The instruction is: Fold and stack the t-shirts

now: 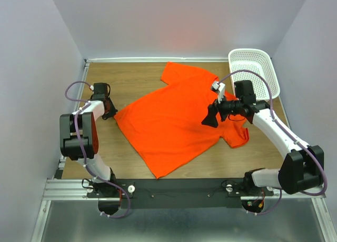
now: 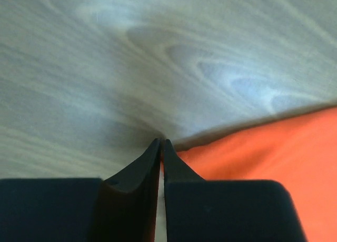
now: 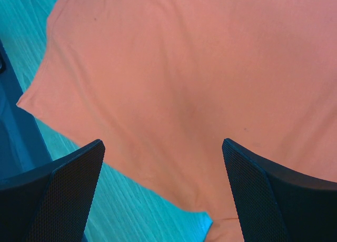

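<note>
Orange t-shirt (image 1: pixel 168 121) flat on tabletop (image 1: pixel 126 84); left tool (image 2: pixel 160 141) closed and empty beside its corner, right tool (image 3: pixel 162 142) open above (best to grip the edge squarely).

I have bare table (image 1: pixel 129 76) far-left and along the near edge. The white basket (image 1: pixel 254 68) blocks the far-right corner; the orange t-shirt (image 1: pixel 174 121) covers the middle.

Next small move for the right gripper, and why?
Probably lower the right gripper onto the orange t-shirt and pinch: its jaws are wide open above flat cloth, while the left gripper sits shut at the shirt's left edge.
</note>
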Robot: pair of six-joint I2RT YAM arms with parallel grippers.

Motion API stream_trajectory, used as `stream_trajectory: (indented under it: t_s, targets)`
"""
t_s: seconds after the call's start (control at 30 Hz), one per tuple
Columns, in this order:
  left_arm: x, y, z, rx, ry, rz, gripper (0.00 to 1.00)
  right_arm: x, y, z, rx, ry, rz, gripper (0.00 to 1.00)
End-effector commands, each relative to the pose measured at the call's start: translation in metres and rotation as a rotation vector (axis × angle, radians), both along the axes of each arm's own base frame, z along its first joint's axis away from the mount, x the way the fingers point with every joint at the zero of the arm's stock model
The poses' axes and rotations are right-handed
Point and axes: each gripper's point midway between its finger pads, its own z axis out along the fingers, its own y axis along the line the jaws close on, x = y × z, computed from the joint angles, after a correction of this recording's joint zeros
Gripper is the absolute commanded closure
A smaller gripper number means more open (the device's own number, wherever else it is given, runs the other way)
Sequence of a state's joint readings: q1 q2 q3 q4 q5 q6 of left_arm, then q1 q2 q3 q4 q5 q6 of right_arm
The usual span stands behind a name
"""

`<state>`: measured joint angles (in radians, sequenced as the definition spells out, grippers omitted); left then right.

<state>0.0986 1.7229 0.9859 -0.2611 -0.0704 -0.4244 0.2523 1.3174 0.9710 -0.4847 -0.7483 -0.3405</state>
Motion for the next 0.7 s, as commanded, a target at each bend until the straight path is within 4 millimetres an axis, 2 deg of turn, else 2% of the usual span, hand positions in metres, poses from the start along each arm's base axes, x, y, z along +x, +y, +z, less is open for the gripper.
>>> stream_trajectory:
  t_s: [0.0,0.03,0.1,0.2,0.3,0.43,0.47,0.5,0.57,0.67]
  targets:
    - [-0.015,-0.002,0.008,0.009,0.023,-0.031,0.76,0.002,-0.001,0.000,-0.003,-0.017,-0.007,0.00]
    - [-0.015,-0.002,0.008,0.006,0.023,-0.033,0.66,0.002,-0.001,0.000,-0.003,-0.017,-0.007,0.00]
    - [-0.017,-0.002,0.006,0.003,0.029,-0.036,0.61,0.001,0.000,-0.001,-0.002,-0.012,-0.005,0.00]
    - [-0.020,0.001,0.004,-0.003,0.026,-0.026,0.59,0.001,0.000,-0.001,-0.002,-0.012,-0.005,0.00]
    - [-0.018,0.003,0.010,-0.006,0.004,-0.024,0.59,0.000,0.000,-0.002,-0.003,-0.007,-0.003,0.00]
    - [-0.016,0.009,0.025,0.024,-0.036,-0.006,0.55,0.000,0.000,-0.001,0.000,-0.009,-0.002,0.00]
    - [-0.014,0.009,0.030,0.029,-0.055,-0.008,0.50,-0.001,0.000,-0.002,0.000,-0.008,-0.001,0.00]
    - [-0.013,0.009,0.034,0.028,-0.072,-0.012,0.49,-0.001,0.000,-0.002,0.001,-0.008,0.000,0.00]
    - [-0.009,0.007,0.049,0.025,-0.131,-0.022,0.40,-0.001,0.000,-0.003,0.001,-0.005,0.001,0.00]
    - [-0.009,0.000,0.057,0.003,-0.177,-0.058,0.34,-0.001,0.001,-0.003,0.003,-0.001,0.002,0.00]
